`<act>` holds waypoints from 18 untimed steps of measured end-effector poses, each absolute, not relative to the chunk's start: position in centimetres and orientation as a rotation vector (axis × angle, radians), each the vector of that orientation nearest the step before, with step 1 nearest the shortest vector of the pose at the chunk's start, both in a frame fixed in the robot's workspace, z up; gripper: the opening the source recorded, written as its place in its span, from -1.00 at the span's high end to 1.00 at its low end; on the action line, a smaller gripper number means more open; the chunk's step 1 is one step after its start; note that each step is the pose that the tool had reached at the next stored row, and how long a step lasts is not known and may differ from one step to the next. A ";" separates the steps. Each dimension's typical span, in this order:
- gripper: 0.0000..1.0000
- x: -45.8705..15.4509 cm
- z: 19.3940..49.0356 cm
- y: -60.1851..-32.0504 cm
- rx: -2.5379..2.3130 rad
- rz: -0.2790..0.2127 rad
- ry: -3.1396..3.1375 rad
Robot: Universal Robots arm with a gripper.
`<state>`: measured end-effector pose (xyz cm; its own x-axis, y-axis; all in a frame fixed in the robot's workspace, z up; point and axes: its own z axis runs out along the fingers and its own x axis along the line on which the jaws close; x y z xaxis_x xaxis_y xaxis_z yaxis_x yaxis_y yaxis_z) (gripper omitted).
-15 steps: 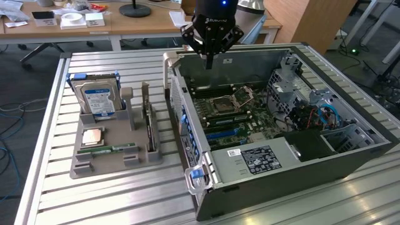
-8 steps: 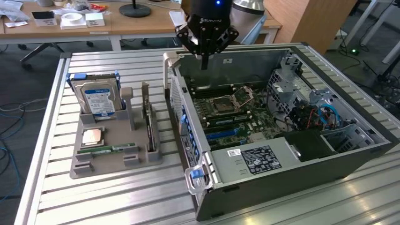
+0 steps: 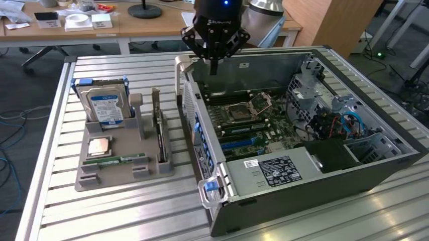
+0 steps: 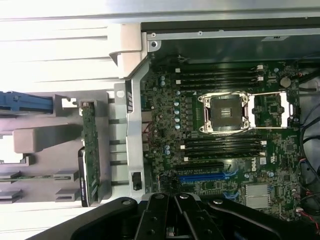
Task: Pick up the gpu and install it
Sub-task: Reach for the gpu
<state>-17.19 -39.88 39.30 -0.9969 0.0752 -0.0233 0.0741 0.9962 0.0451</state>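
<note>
Jaws: pressed together, gripping nothing, poised over the open computer case [image 3: 302, 193].
Gpu [image 3: 158, 125]: upright on edge in the grey holder [image 3: 114, 178], seven o'clock from the jaws in the exterior view.
Holder: on the bench [image 3: 120, 216], beside the case.

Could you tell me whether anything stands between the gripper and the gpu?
Nothing visible does. The shut gripper hangs over the open case; the gpu stands edge-on in the grey holder beside the case, its top uncovered.
</note>
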 end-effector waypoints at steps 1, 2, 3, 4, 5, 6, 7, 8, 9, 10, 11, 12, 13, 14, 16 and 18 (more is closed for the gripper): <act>0.79 -17.4 39.3 -39.9 0.117 0.069 3.114; 0.79 -17.5 39.3 -39.9 0.117 0.069 3.114; 0.79 -17.7 39.3 -39.9 0.117 0.069 3.114; 0.79 -17.8 39.3 -39.9 0.117 0.069 3.114; 0.79 -18.0 39.3 -39.9 0.117 0.069 3.114; 0.79 -18.1 39.3 -39.9 0.117 0.069 3.114; 0.79 -18.3 39.3 -39.9 0.117 0.069 3.114; 0.79 -18.4 39.3 -39.9 0.117 0.069 3.114; 0.79 -18.6 39.3 -39.9 0.117 0.069 3.114; 0.79 -18.7 39.3 -39.9 0.117 0.069 3.114; 0.79 -18.8 39.3 -39.9 0.117 0.069 3.114; 0.79 -19.0 39.3 -39.9 0.116 0.069 3.114; 0.79 -19.1 39.3 -39.9 0.117 0.069 3.114; 0.79 -19.2 39.3 -39.9 0.117 0.069 3.114; 0.79 -19.5 39.3 -39.9 0.117 0.069 3.114; 0.79 -19.8 39.3 -39.9 0.117 0.069 3.114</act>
